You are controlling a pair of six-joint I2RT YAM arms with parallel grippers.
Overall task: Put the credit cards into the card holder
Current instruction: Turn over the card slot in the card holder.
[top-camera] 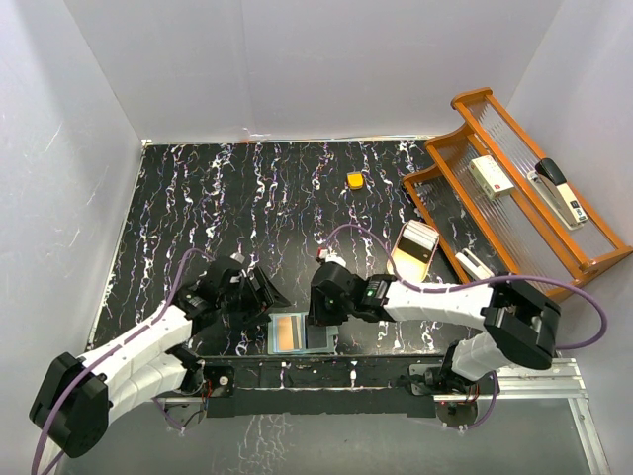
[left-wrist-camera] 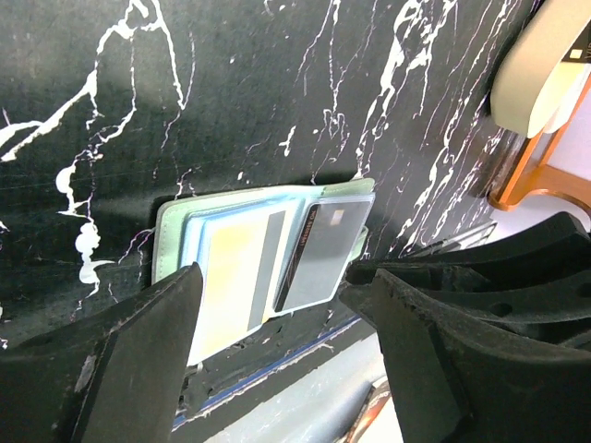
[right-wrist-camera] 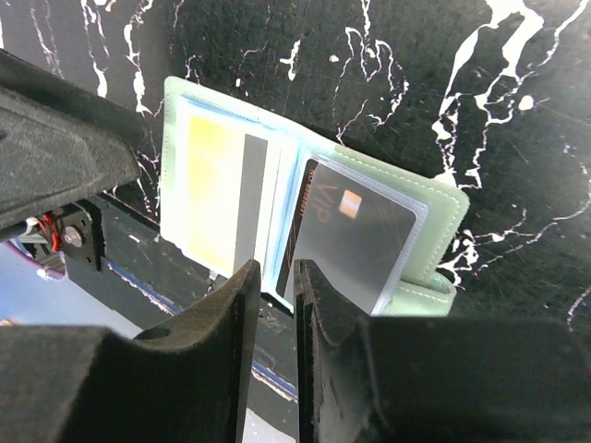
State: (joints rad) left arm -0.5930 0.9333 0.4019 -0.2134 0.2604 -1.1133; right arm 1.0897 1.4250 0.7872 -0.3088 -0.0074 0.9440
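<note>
Lying open at the near edge of the bench [top-camera: 247, 198], the card holder [right-wrist-camera: 439, 208] sat between both grippers. The left gripper [left-wrist-camera: 272, 281] gaped wide and empty. The right gripper [right-wrist-camera: 277, 277] had its jaws nearly meeting at the edge of the dark card [right-wrist-camera: 355, 235], and I could not tell whether it held the card.

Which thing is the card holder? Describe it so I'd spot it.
Look at the black marbled table, midway along its near edge. The card holder lies open there: the only pale green thing, showing a yellow card and a dark card.

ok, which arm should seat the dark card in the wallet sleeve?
Right. The right gripper sits lined up on the near edge of the dark card in the pale green bifold wallet; the left gripper stands wide open, off to one side.
</note>
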